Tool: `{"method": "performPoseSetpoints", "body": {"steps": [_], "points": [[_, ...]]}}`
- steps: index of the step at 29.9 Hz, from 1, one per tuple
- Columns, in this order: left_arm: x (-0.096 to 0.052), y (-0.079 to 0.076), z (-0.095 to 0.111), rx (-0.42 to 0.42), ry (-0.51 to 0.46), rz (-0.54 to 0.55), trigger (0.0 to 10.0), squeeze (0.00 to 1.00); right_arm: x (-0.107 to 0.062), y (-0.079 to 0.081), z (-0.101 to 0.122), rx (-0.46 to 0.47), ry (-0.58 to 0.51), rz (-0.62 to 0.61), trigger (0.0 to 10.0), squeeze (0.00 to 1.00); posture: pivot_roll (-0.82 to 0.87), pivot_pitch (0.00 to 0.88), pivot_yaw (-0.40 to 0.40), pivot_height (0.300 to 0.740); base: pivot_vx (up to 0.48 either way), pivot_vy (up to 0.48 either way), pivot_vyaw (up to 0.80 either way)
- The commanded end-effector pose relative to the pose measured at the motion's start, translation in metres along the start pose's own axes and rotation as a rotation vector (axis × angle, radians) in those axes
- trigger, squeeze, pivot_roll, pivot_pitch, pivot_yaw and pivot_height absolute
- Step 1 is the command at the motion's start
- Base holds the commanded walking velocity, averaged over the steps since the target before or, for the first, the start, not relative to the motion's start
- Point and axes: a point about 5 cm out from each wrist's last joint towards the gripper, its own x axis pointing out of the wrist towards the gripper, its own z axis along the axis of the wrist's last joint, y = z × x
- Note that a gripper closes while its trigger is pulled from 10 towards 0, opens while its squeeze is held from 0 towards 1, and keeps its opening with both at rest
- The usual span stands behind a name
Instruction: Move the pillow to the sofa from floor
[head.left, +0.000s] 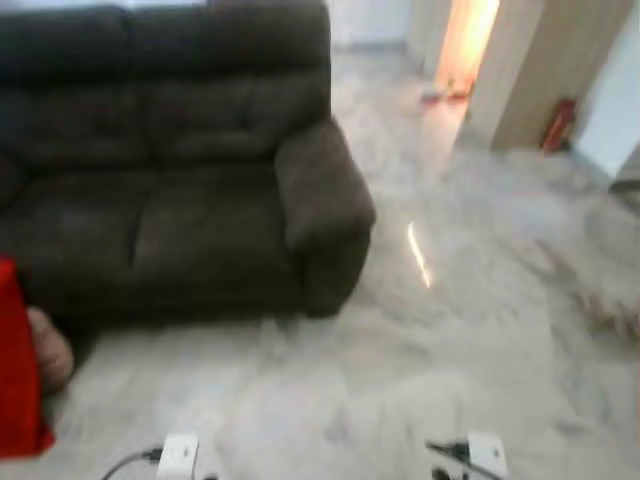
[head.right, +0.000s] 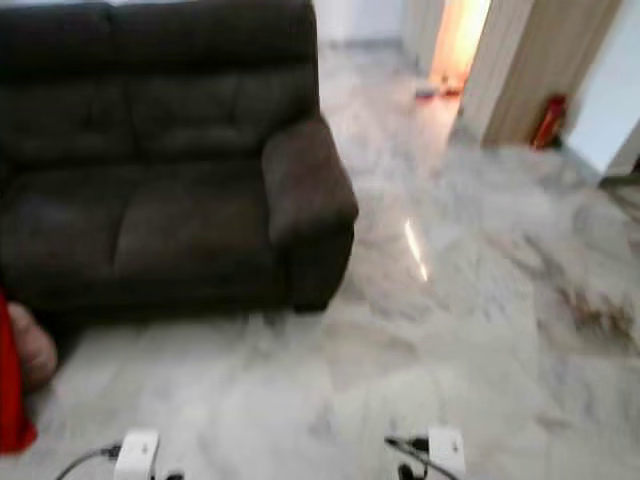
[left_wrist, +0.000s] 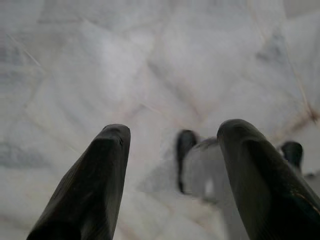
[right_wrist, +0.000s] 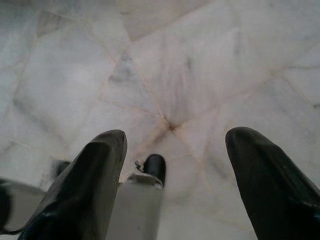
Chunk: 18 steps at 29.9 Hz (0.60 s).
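No brand, label or writing can be read anywhere; the head views are soft with blur.

A dark brown sofa (head.left: 170, 160) stands on a pale marble floor (head.left: 450, 340), its seat cushions bare. At the far left edge of the head views, just in front of the sofa's base, a bright red object (head.left: 18, 370) rests on the floor with a rounded pinkish-tan shape (head.left: 52, 350) touching it. Whether either one is the pillow cannot be told, as both are cut off by the frame edge. Beyond the sofa's arm, the floor runs back to an open doorway (head.left: 468, 40) lit with orange light, and a small red fire extinguisher (head.left: 558, 125) leans by the wall to the right of it. A bright streak of reflected light lies on the floor near the sofa's arm.

At the bottom of the head views, two white wrist parts of the arms show, one on each side, each with a black cable; both arms hang low over the floor.

The wrist views add what the head views lack. The left gripper (left_wrist: 172, 150) points down at the marble tiles, its two black fingers (left_wrist: 95, 185) spread apart with nothing between them; a grey and black part of the robot's body shows below it. The right gripper (right_wrist: 175, 160) also points at the floor, fingers (right_wrist: 87, 185) wide apart and holding nothing, above a similar grey part.
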Motion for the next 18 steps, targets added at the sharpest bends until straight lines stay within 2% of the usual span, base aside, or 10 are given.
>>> {"method": "performPoseSetpoints", "body": {"steps": [1,18], "points": [[-0.0023,0.0073,-0.0080,-0.009,0.028,0.018,10.0,0.00,0.0017,0.0077,0.0033,-0.005,-0.008,0.017,10.0,0.00,0.07,0.000,-0.021,0.740,0.000,0.480,0.00],[-0.0031,0.0086,-0.0105,-0.018,0.033,0.025,10.0,0.00,0.0014,0.0092,0.0003,-0.001,-0.004,0.018,10.0,0.00,0.09,0.000,-0.018,0.740,0.000,0.480,0.00]]}}
